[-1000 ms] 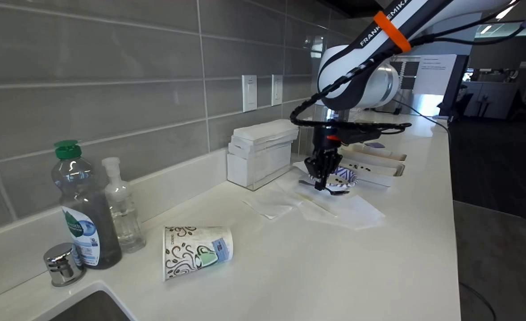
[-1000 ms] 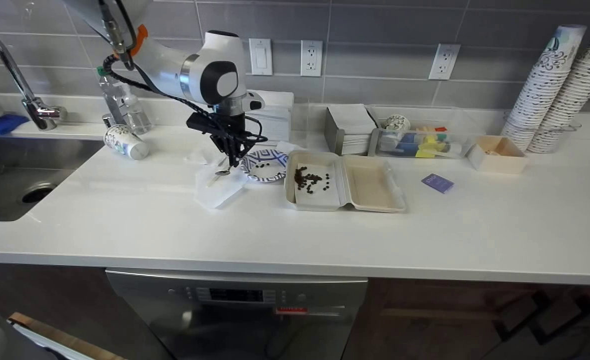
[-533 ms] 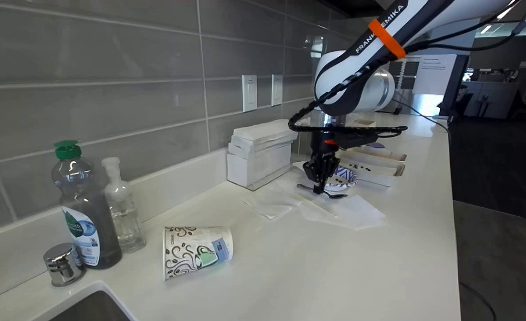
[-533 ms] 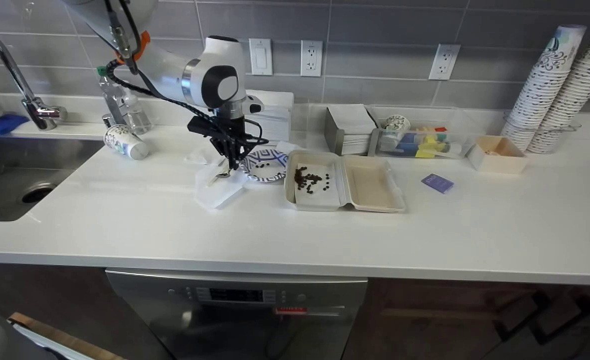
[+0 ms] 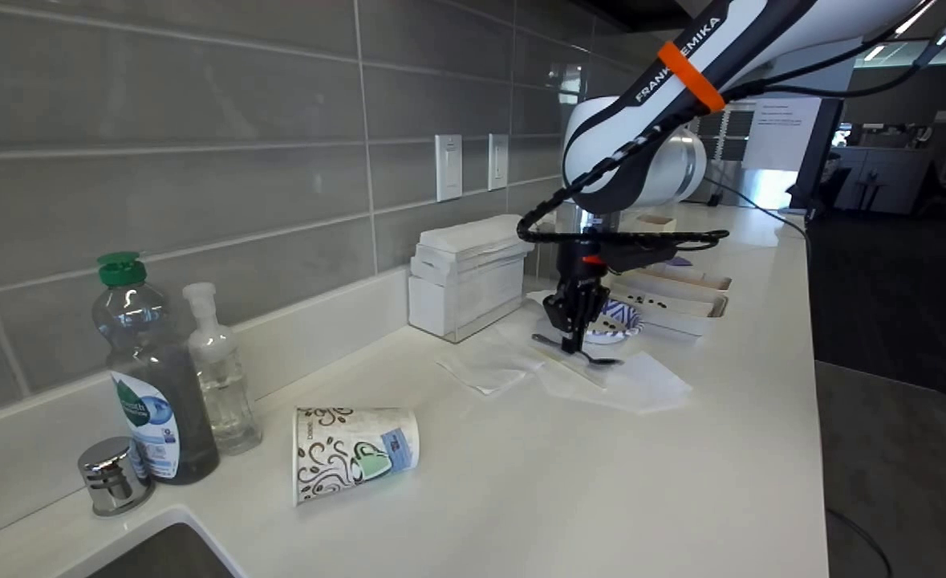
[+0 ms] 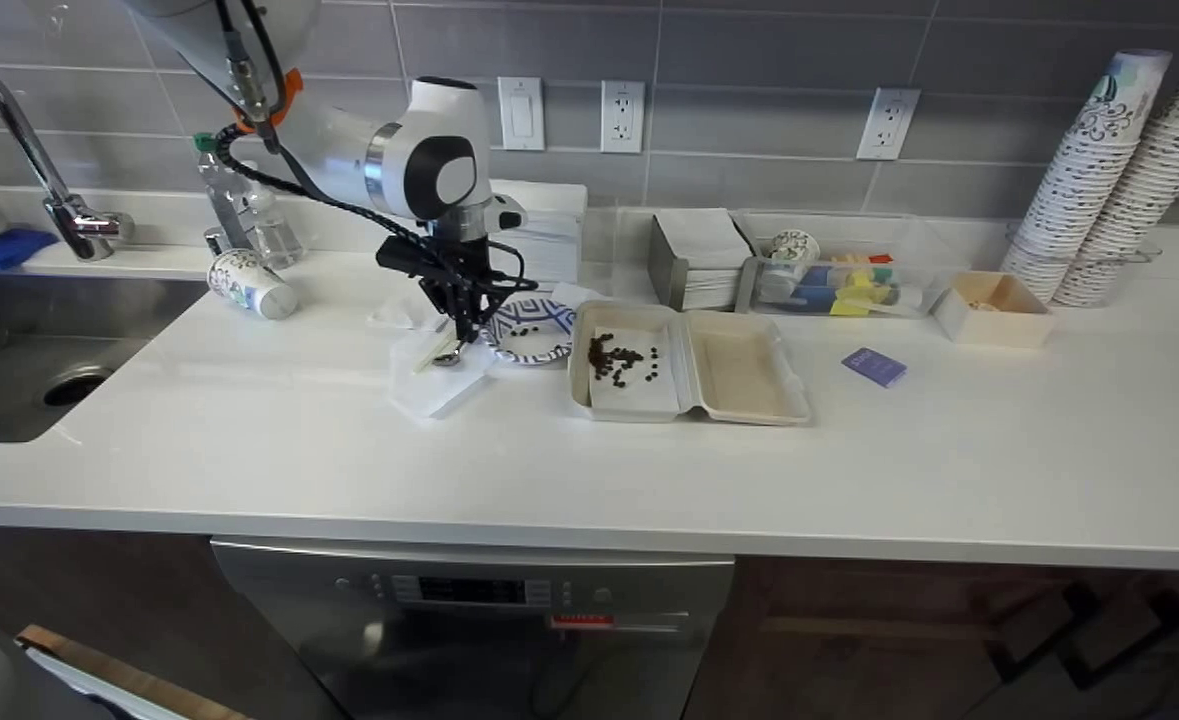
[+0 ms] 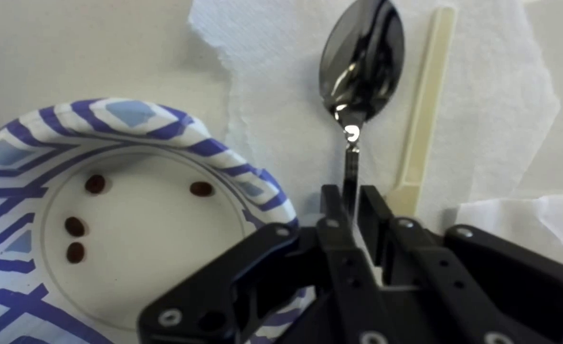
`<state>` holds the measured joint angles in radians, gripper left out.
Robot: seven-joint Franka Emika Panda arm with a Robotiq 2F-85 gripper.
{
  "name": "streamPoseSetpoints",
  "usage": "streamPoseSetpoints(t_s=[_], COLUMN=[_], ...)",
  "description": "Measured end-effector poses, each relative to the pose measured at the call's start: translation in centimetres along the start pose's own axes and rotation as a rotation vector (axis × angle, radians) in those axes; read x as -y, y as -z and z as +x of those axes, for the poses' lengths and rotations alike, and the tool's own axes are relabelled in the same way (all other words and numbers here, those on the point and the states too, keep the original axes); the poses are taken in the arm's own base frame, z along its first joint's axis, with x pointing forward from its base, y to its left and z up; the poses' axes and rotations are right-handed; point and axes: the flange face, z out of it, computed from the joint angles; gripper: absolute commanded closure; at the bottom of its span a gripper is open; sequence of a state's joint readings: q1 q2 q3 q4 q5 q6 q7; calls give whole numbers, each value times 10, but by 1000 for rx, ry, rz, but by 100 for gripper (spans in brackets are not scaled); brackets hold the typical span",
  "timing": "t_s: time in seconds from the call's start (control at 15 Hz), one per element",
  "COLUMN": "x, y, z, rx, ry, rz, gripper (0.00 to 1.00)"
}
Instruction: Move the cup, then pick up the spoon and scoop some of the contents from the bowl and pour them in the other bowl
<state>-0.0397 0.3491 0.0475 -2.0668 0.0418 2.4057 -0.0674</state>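
The spoon (image 7: pixel 362 57) rests bowl-end out on a white napkin (image 7: pixel 271 48), its handle running between my fingers. My gripper (image 7: pixel 349 193) is slightly open, a thin light gap showing beside the handle; in an exterior view its tips (image 5: pixel 567 347) stand right down at the spoon. Left of it in the wrist view is the blue-and-white bowl (image 7: pixel 147 272) with several brown beans. Beside that bowl, an exterior view shows an open beige box (image 6: pixel 744 370) with a heap of dark beans; I see no other round bowl. The cup (image 5: pixel 356 453) lies on its side, well away from my gripper.
A pale stir stick (image 7: pixel 427 110) lies parallel to the spoon, close to my right finger. Behind stands a napkin holder (image 5: pixel 473 277). Soap bottles (image 5: pixel 156 385) and the sink (image 6: pixel 179 290) are beyond the cup. A crumpled napkin (image 7: pixel 529 224) lies nearby.
My gripper has come down with the spoon, slightly away from the bowl, and the spoon now rests on the napkin. The jaws have parted a little. The cup has not moved.
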Motion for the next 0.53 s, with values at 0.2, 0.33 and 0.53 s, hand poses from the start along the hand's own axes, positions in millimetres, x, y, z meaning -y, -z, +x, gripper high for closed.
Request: streamPoseSetpoints(t_s=[0.2, 0.33, 0.53], x=[10, 26, 44], y=[9, 24, 53], z=[0, -4, -21], rx=[-14, -31, -38], ry=[32, 75, 112], rz=[5, 18, 22], gripper=[30, 14, 0])
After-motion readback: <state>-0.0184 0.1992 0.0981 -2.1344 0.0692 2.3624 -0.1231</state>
